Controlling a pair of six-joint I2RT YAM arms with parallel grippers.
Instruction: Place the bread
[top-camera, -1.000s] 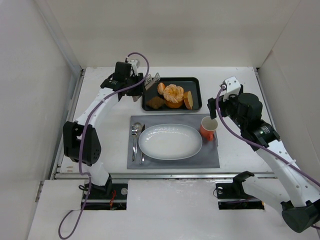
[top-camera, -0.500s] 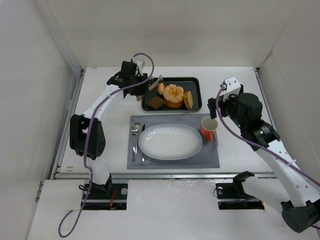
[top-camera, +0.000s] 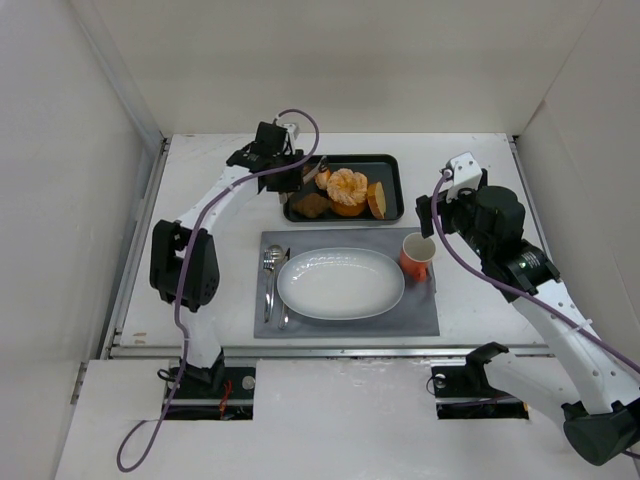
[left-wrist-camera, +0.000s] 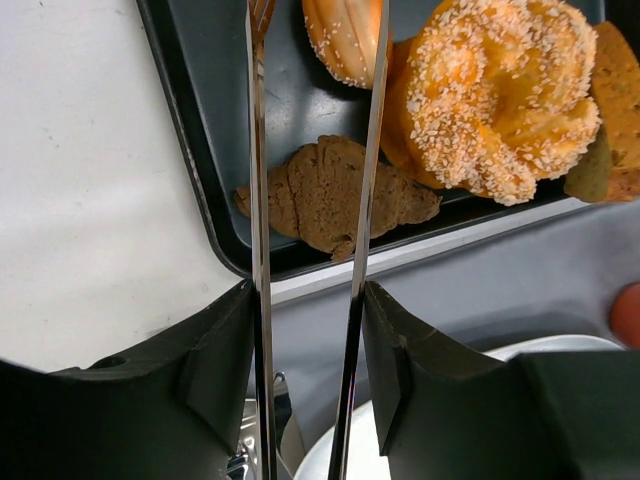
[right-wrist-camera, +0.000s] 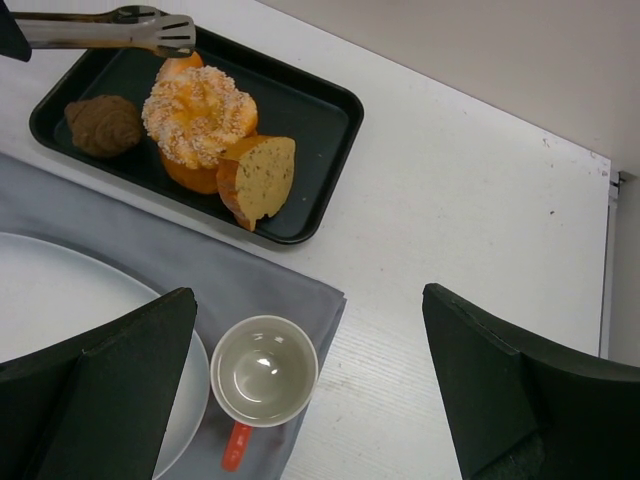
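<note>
White tabletop (left-wrist-camera: 80, 150) | left end effector (left-wrist-camera: 308, 300) clamps tongs (left-wrist-camera: 257, 200), tips ahead at bread (left-wrist-camera: 345, 35) | likely light, soft, glossy-slippery: pinch gently across middle

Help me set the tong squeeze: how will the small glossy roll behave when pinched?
The bread looks glossy and oval, so it may slip or roll between the thin metal tongs. Small and bun-like, it is probably light and dents easily.

surface: white table (top-camera: 420, 150) | lying on it: black tray (top-camera: 392, 170) (far side), grey placemat (top-camera: 420, 315) nearer the arms
</note>
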